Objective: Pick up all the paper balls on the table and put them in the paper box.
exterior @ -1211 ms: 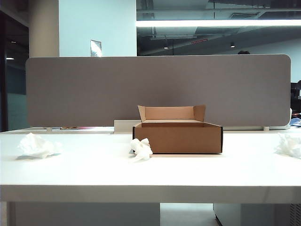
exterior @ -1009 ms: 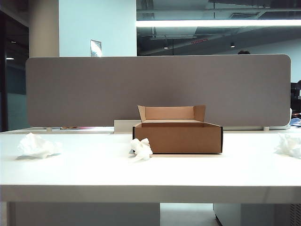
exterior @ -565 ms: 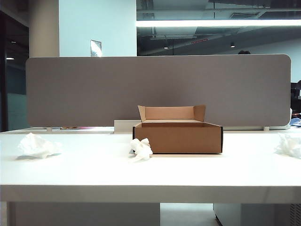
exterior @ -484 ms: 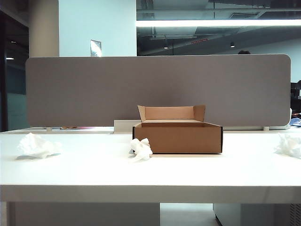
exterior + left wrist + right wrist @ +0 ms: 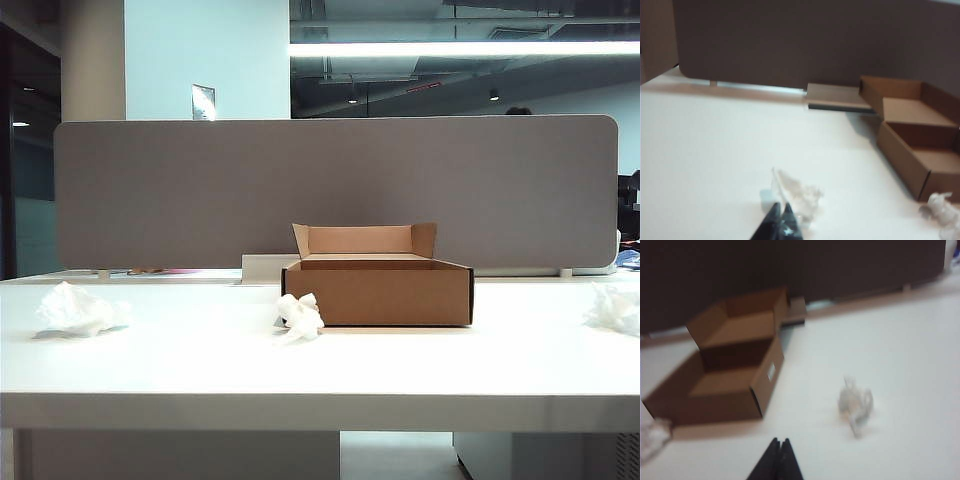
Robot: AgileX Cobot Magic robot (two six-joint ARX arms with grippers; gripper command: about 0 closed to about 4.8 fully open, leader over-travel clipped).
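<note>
**Three paper balls on the tabletop, both hands closed and empty**

The white tabletop (image 5: pixel 320 370) carries an open brown paper box (image 5: pixel 378 290) near its middle, with upright flaps along the rear. Behind it stands a grey divider panel (image 5: pixel 335 190), and a low white block (image 5: pixel 262 268) sits just beside the box's rear left corner.

All three paper balls lie on the tabletop, none in the box. The left paper ball (image 5: pixel 78 310) lies well apart from the box, toward the left edge. The middle paper ball (image 5: pixel 300 315) lies just beside the box's front left corner. The right paper ball (image 5: pixel 615 308) sits at the right edge of the exterior view, partly cut off.

Neither arm shows in the exterior view. In the left wrist view, the left hand (image 5: pixel 779 222) has its dark fingertips pressed together, holding nothing, well above the tabletop with the left paper ball (image 5: pixel 797 195) just beyond the tips. In the right wrist view, which is blurred, the right hand (image 5: pixel 779 457) is likewise closed and empty, with the right paper ball (image 5: pixel 856 402) near it and the box (image 5: pixel 725 375) beyond.
</note>
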